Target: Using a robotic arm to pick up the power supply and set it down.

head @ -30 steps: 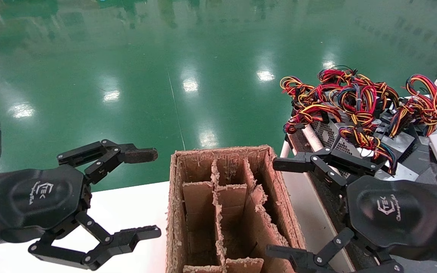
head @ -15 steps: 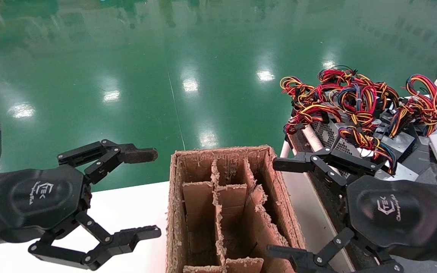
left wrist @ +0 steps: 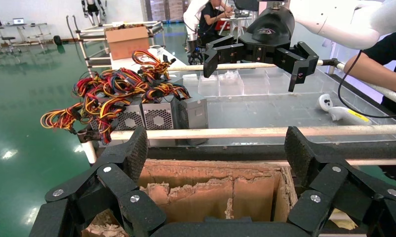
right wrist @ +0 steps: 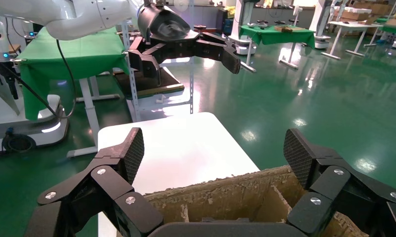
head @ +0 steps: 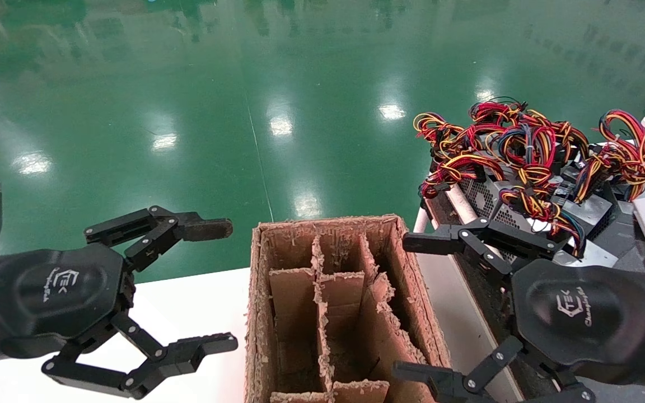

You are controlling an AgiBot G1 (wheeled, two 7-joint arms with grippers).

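Right now I count two grippers, one cardboard divider box, and a cluster of power supplies whose number I cannot fix; the left wrist view shows at least three grey housings side by side.

My left gripper (head: 216, 285) hovers to the left of the cardboard divider box (head: 339, 313), over the white table (head: 199, 302), its two fingers spread wide with nothing between them. My right gripper (head: 412, 305) hovers at the box's right side, fingers equally wide apart and holding nothing. Each wrist camera sees the other arm's gripper across the box, also spread.

The box stands between my two grippers, its inner partitions frayed and its compartments showing no contents from the head view.

The power supplies (head: 496, 204) lie beyond and to the right of the box, on a rack with white tubular rails (left wrist: 225, 132). Their perforated vent sides face toward the box, and tangled bundles of red, yellow, black and blue wires (head: 524, 145) are heaped on top of them. They sit just past my right gripper's far finger, apart from it, and well apart from my left gripper on the other side of the box.

A green floor (head: 244, 112) stretches behind everything.
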